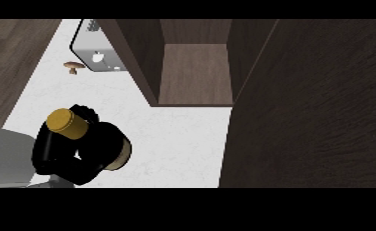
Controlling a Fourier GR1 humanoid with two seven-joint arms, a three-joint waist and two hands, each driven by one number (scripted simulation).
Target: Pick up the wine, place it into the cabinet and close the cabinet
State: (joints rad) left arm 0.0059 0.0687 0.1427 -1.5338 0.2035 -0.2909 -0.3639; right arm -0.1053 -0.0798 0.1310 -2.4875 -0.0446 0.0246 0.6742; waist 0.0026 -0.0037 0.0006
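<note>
The wine bottle [110,148] is dark with a gold cap [67,122] and a gold label edge. It shows at the lower left, above the white counter [183,140], and leans with its cap toward the left. My left hand [50,156] is curled round its neck and body, its grey forearm entering from the lower left corner. Black hand and dark bottle blend, so their outlines are hard to separate. The cabinet [195,70] stands open to the upper right of the bottle, with a bare brown shelf inside. Its dark door [301,110] swings out across the right side. My right hand is out of sight.
A grey-white appliance [97,51] stands at the back left beside the cabinet's left wall [136,56]. A small brown mushroom-shaped object [72,65] lies beside it on the counter. A dark wooden surface [22,60] borders the counter on the left.
</note>
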